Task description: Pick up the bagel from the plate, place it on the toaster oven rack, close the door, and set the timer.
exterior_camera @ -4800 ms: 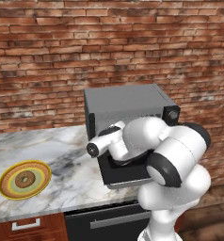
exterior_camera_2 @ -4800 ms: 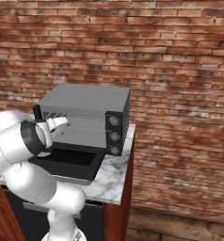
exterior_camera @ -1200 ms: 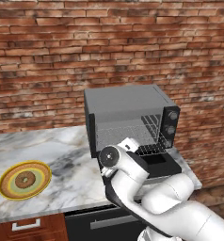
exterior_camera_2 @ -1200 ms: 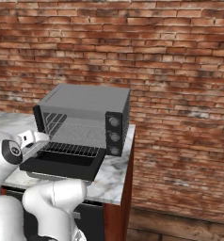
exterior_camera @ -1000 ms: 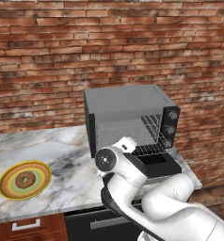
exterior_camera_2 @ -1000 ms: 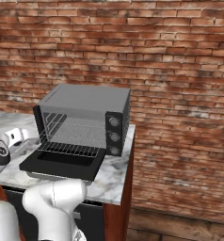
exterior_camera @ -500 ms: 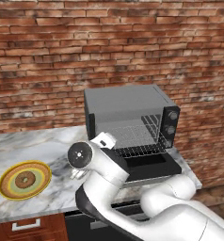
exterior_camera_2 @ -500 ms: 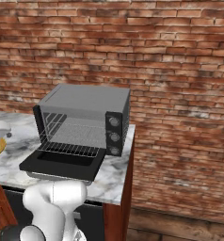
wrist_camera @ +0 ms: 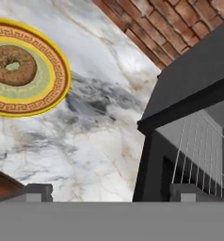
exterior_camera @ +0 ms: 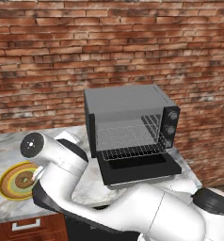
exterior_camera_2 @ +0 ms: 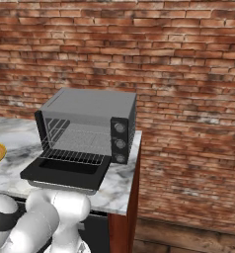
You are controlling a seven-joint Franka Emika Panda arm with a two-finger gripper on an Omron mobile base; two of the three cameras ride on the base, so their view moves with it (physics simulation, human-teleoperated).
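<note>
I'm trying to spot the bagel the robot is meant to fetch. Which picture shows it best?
The hand view: the bagel lies in plain sight on the plate, its centre hole clear. In the left base view it is smaller, with the robot's white arm close beside it. The right base view catches just an edge of the plate at its left border.

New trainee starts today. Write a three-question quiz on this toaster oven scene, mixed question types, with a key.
1. True or false: the bagel lies on the plate.
2. Multiple choice: the door of the toaster oven is A) shut, B) folded down open, C) missing.
3. Fill in: the toaster oven rack carries ____ on it.

Key: 1 true; 2 B; 3 nothing.
</note>
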